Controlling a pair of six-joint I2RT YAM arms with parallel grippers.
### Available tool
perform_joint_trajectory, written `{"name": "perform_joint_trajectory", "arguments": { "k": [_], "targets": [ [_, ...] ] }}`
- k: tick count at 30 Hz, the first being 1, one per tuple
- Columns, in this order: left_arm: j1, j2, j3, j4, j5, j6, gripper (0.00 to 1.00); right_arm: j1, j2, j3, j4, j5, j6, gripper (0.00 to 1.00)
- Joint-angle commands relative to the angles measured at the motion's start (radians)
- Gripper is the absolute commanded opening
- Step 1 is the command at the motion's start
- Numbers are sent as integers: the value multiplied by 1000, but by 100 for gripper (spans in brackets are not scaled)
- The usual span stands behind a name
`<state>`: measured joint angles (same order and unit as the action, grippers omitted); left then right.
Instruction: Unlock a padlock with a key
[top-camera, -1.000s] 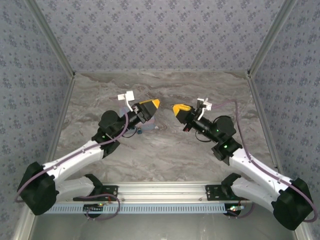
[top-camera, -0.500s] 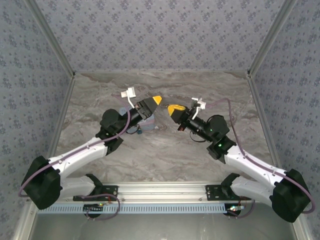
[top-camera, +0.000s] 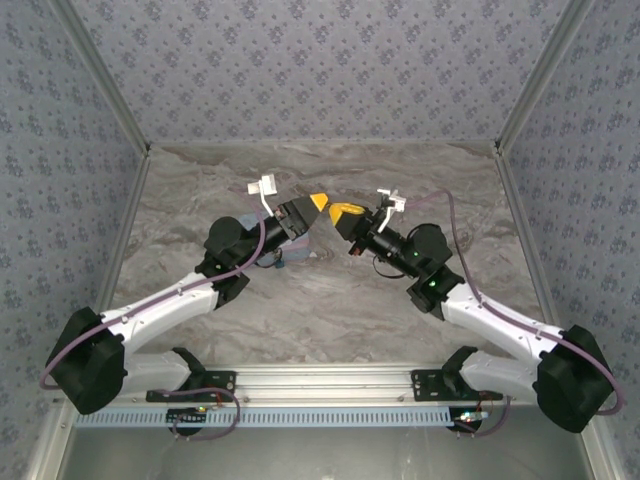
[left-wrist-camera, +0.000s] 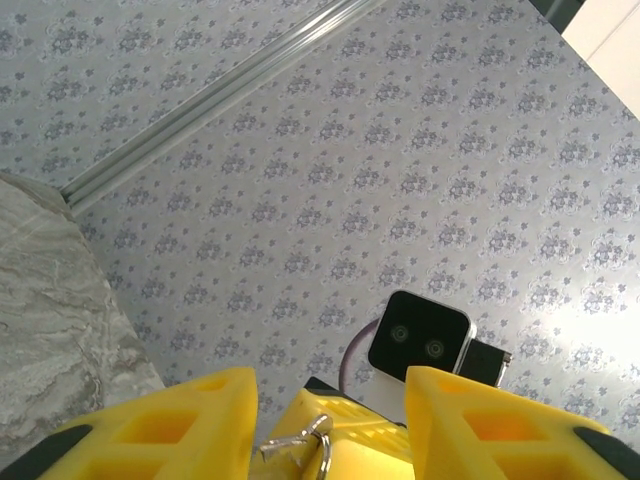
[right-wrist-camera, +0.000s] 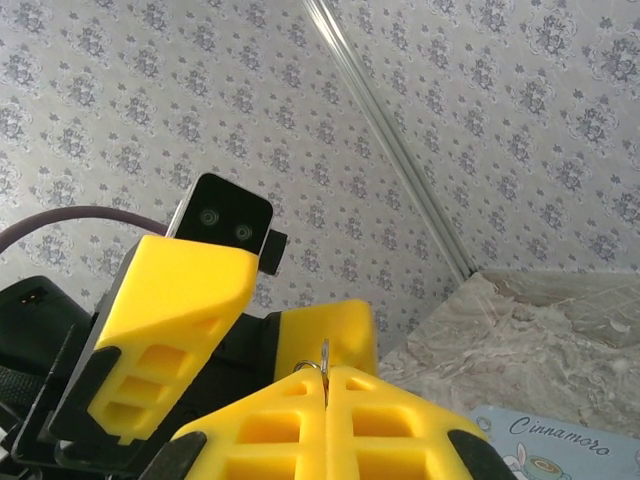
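Presently, right gripper (right-wrist-camera: 326, 385) clamped shut on key (right-wrist-camera: 325, 353), left gripper (left-wrist-camera: 330, 396) jaws apart, one yellow finger either side of key, neither touching it.

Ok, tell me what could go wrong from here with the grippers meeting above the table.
1. The right gripper pinches only a thin edge of the metal piece, apparently the key; it could slip out and drop to the table.
2. The open fingers of the left gripper straddle the right gripper's tip, so closing may clamp yellow plastic rather than the metal.
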<state>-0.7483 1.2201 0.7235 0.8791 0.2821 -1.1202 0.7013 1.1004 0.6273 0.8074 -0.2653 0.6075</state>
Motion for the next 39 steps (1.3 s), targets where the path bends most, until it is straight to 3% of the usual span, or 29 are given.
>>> {"name": "perform_joint_trajectory", "arguments": {
  "k": [1,15,18,20,24,30,39],
  "targets": [
    [-6,-1,24,41,18,8,37,9,10,30,45,24,36,0],
    [-6,-16,28,5,14,44,0,13,5,14,25,28,54,0],
    [-7,-36,31,-47,13,86,0,5,-24,4,-30,18,31,2],
    [-6,-61,37,-109,17,139,0,-8,-53,-9,-75,4,0,7],
    [-7,-125,69,-302,49,316,0,-65,-117,-55,-117,-71,-13,31],
    [-8,-174,156,-579,135,528,0,-164,-111,-57,-43,-269,131,55],
    [-6,-162,213,-660,200,589,0,-140,-37,27,-5,-392,152,65]
  ]
}}
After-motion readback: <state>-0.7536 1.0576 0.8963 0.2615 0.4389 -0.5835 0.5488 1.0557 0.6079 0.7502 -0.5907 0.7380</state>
